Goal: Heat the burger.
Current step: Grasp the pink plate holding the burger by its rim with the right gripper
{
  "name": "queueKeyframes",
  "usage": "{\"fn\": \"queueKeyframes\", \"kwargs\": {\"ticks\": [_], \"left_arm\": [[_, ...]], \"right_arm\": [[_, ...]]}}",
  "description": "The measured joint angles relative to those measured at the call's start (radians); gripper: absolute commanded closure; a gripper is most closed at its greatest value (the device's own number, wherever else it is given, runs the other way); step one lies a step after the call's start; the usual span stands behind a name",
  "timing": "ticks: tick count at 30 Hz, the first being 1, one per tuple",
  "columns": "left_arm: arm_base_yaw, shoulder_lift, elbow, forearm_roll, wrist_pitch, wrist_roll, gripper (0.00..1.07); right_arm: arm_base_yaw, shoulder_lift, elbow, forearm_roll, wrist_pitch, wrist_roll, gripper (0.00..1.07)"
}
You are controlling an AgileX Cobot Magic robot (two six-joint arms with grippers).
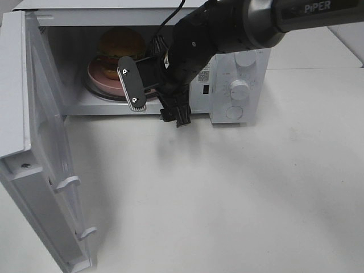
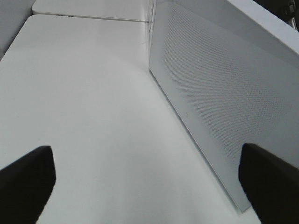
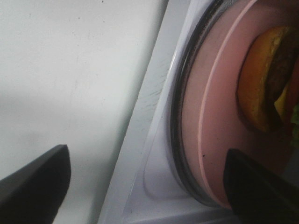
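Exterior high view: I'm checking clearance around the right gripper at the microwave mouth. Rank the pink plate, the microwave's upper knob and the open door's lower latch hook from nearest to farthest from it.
1. Pink plate: inside the cavity, right behind the right gripper.
2. Upper knob: on the control panel, to the gripper's right.
3. Lower latch hook: on the open door, far down-left.

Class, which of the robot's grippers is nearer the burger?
Right. The right gripper sits open at the microwave mouth, just before the burger; the left gripper is open beside the microwave door.
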Motion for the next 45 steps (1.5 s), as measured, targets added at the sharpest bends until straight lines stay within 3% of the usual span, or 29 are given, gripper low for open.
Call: {"fn": "queueKeyframes", "kwargs": {"ticks": [23, 33, 35, 37, 40, 45], "left_arm": [[0.000, 0.000, 0.000, 0.000, -0.001, 0.000, 0.06], [0.000, 0.000, 0.000, 0.000, -0.001, 0.000, 0.06], [0.000, 0.000, 0.000, 0.000, -0.001, 0.000, 0.06], [0.000, 0.000, 0.000, 0.000, -0.001, 0.000, 0.06], [0.000, 0.000, 0.000, 0.000, -0.001, 0.000, 0.06], [0.000, 0.000, 0.000, 0.000, -0.001, 0.000, 0.06]], "right_arm": [[0.000, 0.170, -0.270, -0.028, 0.064, 0.067, 0.23], [0.000, 0.210, -0.307, -0.027, 0.062, 0.076, 0.26], [0.000, 0.217, -0.312, -0.027, 0.063, 0.084, 0.28], [0.000, 0.221, -0.318, -0.027, 0.059, 0.115, 0.40], [0.000, 0.221, -0.318, -0.025, 0.058, 0.121, 0.43], [0.000, 0.238, -0.318, -0.024, 0.050, 0.146, 0.59]]}}
